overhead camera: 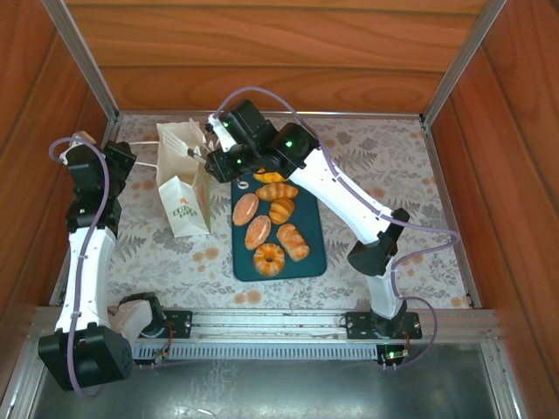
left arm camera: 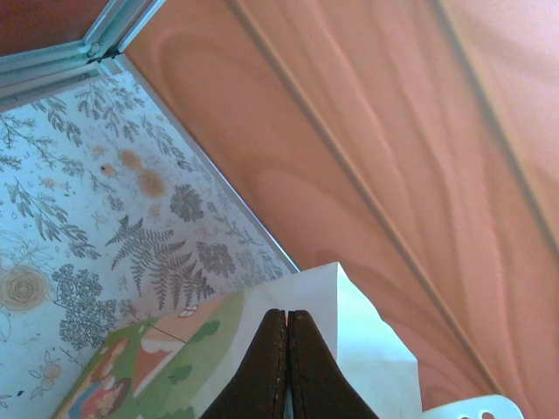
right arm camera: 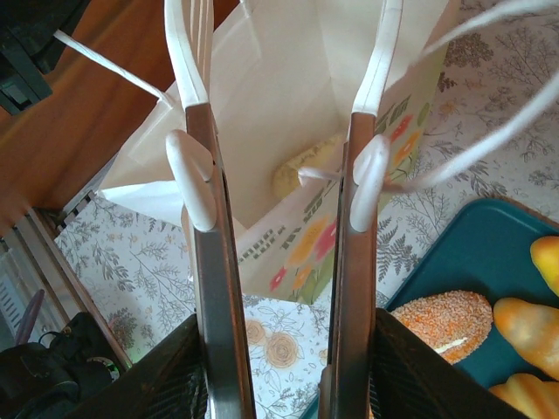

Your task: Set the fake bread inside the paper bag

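Bread lies inside the paper bag, beyond the right fingers, parted and holding tongs.

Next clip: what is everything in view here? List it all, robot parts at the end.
fake bread: seven, golden-brown, oval rolls, striped loaves and one ring doughnut, lying on the tray
fake roll: one, pale yellow, inside the paper bag
paper bag: one, white with flower print and green lettering, open, left of the tray
tray: one, dark teal, middle of the table
tablecloth: one, pale with fern and flower print, covering the table
walls: reddish-brown wood, on three sides
left gripper: one, dark fingers, shut, at the bag's upper edge
right gripper: one, holding tongs, over the bag's mouth
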Motion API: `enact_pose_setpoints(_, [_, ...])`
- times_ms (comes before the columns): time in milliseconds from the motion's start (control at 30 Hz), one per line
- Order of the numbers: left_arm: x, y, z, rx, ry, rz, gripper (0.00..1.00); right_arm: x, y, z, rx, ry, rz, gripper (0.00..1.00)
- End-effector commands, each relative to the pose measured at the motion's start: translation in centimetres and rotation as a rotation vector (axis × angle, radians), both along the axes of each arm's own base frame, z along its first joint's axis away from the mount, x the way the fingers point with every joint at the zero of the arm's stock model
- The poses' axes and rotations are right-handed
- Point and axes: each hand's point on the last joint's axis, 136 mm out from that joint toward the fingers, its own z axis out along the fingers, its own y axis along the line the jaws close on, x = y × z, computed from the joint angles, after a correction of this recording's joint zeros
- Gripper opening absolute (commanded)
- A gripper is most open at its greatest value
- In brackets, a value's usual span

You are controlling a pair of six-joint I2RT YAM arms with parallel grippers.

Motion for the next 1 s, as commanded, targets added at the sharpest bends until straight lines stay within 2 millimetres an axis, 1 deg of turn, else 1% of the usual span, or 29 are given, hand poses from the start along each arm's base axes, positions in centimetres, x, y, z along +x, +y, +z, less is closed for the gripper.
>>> enact_pose_setpoints(0, [-0.2, 0.3, 0.2, 0.007, -0.011, 0.013, 0.00, -0.5, 0.6, 2.5, 0.070, -0.027, 0.026, 0.48])
enact_pose_setpoints(133, [-0.2, 0.3, 0.2, 0.006, -0.011, 0.013, 0.00, -1.0, 0.6, 5.0, 0.134, -0.037, 0.036, 0.47])
enact_pose_setpoints(333, [-0.1, 0.3, 0.3, 0.008, -0.009, 0.011, 0.00, -1.8, -0.5, 9.6, 0.245, -0.095, 0.034, 0.46])
enact_pose_setpoints(500, [-0.1, 0.3, 0.2, 0.009, -0.007, 0.011, 0.00, -2.0, -2.5, 13.4, 0.309, -0.166, -0.001, 0.45])
enact_pose_setpoints(567, [-0.2, 0.3, 0.3, 0.009, -0.008, 0.012, 0.00, -2.2, -3.4, 14.3, 0.318, -0.192, -0.012, 0.45])
enact_pose_setpoints(667, [-0.2, 0.3, 0.4, 0.009, -0.009, 0.011, 0.00, -2.3, -5.0, 15.2, 0.312, -0.227, -0.042, 0.44])
enact_pose_setpoints(733, [-0.2, 0.3, 0.4, 0.009, -0.010, 0.010, 0.00, -2.3, -6.2, 15.3, 0.298, -0.239, -0.069, 0.44])
enact_pose_setpoints(833, [-0.3, 0.3, 0.5, 0.008, -0.011, 0.011, 0.00, -2.4, -8.1, 14.8, 0.271, -0.254, -0.110, 0.44])
enact_pose_setpoints(900, [-0.4, 0.3, 0.6, 0.009, -0.013, 0.010, 0.00, -2.9, -9.7, 14.6, 0.264, -0.258, -0.135, 0.44])
enact_pose_setpoints(967, [-0.4, 0.3, 0.6, 0.010, -0.012, 0.010, 0.00, -3.2, -11.1, 13.4, 0.234, -0.245, -0.162, 0.44])
